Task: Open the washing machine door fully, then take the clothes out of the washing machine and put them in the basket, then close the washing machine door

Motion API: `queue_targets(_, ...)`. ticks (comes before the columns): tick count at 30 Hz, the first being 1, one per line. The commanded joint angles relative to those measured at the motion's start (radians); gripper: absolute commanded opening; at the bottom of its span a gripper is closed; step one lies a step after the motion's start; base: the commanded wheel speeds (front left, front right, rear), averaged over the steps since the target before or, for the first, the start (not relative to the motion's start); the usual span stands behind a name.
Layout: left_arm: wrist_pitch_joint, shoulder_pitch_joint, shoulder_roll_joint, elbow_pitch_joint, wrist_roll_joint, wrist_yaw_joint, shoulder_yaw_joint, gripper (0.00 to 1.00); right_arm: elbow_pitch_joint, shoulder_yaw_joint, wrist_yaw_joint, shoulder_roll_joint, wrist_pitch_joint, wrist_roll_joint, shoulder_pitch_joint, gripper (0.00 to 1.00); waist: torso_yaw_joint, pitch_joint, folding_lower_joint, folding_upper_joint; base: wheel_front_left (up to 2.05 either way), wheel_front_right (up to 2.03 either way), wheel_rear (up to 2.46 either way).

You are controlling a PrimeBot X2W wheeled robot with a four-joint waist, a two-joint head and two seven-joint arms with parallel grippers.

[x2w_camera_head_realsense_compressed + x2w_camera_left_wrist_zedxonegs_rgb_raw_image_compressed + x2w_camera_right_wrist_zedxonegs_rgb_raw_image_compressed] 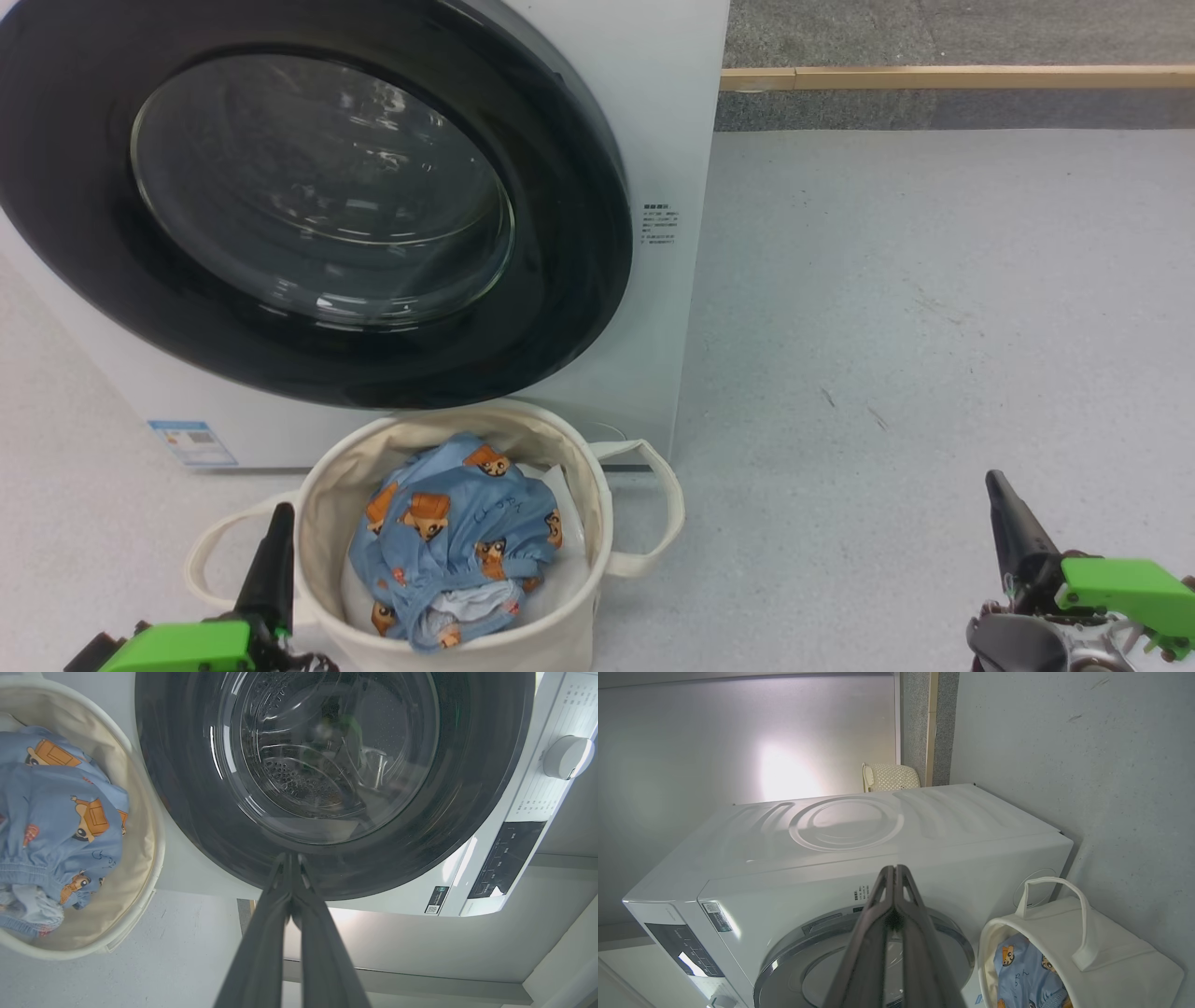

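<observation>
1. The washing machine (677, 112) stands on a pale grey floor (934, 280). The washing machine door (317, 205), round with a black rim and clear glass, lies flat against the front and looks latched.
2. The basket (597, 485) sits on the floor directly before the machine, under the door's lower rim. The clothes (457, 541), blue fabric with orange bear faces, are bundled inside it, below its rim.
3. The left gripper (290, 858) hangs low, just beside the basket's left side. Its two dark fingers are pressed together and hold nothing.
4. The right gripper (894, 868) is well apart from the basket, off to the right over bare floor. Its fingers are likewise pressed together and empty.
5. The relation that matters: the door lies ahead of and above the left gripper, whose fingers point at the door's lower rim in the left wrist view. The door has no long axis, and its flat face is turned toward the robot.
6. The left arm is the nearer one to both door and basket. The right arm would have to cross the machine's right edge to reach either.
7. Judging from how things lie, every step looks done. At most a push to confirm the latch is left.
</observation>
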Motion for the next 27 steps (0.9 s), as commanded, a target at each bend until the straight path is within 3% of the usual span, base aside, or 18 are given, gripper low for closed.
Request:
queue_targets(1, 0.006, -0.024, 0.004, -0.037, -0.003, -0.007, 0.039, 0.00, -0.039, 0.017, 0.000, -0.002, 0.008, 0.005, -0.016, 0.00, 0.000, 0.000, 0.0000, 0.0000, 0.00, 0.00, 0.00)
queue_targets(27, 0.010, -0.025, 0.001, -0.037, 0.000, -0.007, 0.043, 0.00, -0.039, 0.017, 0.000, -0.002, 0.008, 0.005, -0.016, 0.00, 0.000, 0.000, 0.0000, 0.0000, 0.00, 0.00, 0.00)
